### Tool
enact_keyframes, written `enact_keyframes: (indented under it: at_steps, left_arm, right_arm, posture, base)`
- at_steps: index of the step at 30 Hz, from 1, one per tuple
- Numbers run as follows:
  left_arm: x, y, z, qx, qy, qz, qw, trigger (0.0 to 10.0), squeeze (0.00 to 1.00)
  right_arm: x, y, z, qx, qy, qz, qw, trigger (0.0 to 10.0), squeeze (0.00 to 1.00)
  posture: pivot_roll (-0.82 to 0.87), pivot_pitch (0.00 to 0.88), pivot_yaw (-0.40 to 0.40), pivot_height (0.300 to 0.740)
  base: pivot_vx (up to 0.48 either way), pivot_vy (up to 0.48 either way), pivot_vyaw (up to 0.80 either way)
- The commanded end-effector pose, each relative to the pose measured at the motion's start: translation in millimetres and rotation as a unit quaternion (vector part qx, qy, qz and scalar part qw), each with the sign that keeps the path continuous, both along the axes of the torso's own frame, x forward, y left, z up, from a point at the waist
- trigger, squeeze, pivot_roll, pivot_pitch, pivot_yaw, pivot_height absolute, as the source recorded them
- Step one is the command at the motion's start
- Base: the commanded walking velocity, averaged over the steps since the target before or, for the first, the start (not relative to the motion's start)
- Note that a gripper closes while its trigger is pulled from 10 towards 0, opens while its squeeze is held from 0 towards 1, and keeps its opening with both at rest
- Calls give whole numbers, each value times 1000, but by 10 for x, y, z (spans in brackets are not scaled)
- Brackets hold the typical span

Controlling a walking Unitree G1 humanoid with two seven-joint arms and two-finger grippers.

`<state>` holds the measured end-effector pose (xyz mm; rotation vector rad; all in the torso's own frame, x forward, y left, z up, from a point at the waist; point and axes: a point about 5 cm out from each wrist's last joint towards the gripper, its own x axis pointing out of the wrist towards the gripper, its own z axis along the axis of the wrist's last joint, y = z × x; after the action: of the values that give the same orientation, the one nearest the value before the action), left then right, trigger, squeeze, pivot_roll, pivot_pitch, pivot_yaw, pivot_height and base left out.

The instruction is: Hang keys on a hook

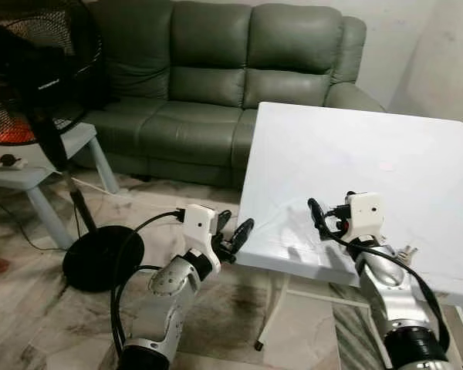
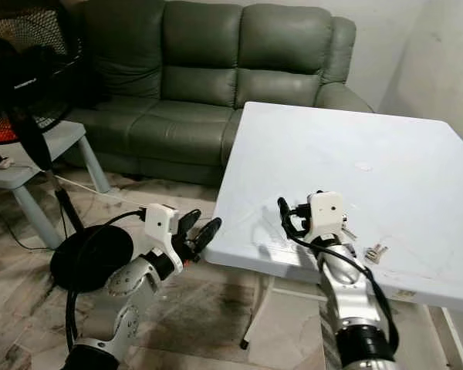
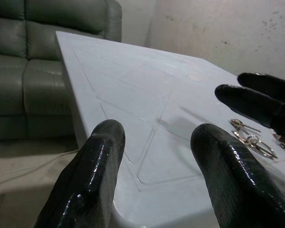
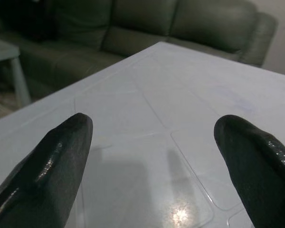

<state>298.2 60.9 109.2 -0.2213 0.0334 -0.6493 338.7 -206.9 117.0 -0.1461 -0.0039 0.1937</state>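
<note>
My right gripper (image 2: 289, 218) hovers with fingers apart over the near edge of the white table (image 2: 355, 146), the keys (image 2: 376, 252) lying just to its right, so I judge reaching and grasping them comes next.

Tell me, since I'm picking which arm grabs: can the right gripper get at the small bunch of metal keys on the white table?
Probably yes. The right gripper is open over the white table, and the metal keys lie uncovered just beside that arm, though its fingers point away from them.
</note>
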Motion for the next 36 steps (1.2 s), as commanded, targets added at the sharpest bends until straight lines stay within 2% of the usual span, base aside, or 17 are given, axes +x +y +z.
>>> enact_keyframes:
  at_steps: [1,7,16,23,26,36]
  left_arm:
    - [-37,-42,28,-2,0,-6,1000,10000,0]
    - [-80,-56,9,-6,8,-2,1000,10000,0]
    - [-101,-59,19,-8,14,2,1000,10000,0]
    - [-99,-56,34,-10,16,3,1000,10000,0]
    - [-102,-59,35,-11,17,2,1000,10000,0]
    - [-113,-79,42,-14,20,1,1000,10000,0]
  right_arm:
    - [48,-116,66,-11,9,11,1000,10000,0]
    - [87,-355,166,-37,28,39,998,10000,0]
    - [80,-515,277,-85,50,109,989,10000,0]
    - [47,-575,235,-140,80,127,979,10000,0]
    - [21,-601,159,-179,102,129,970,10000,0]
    - [-60,-703,18,-186,153,141,960,10000,0]
  posture:
    - [22,18,-47,740]
    - [20,33,-54,740]
    - [15,43,-55,740]
    - [12,49,-53,740]
    - [10,51,-51,740]
    - [11,58,-52,740]
  base:
    - [0,0,0]
    - [0,0,0]
    - [0,0,0]
    - [0,0,0]
    - [0,0,0]
    - [0,0,0]
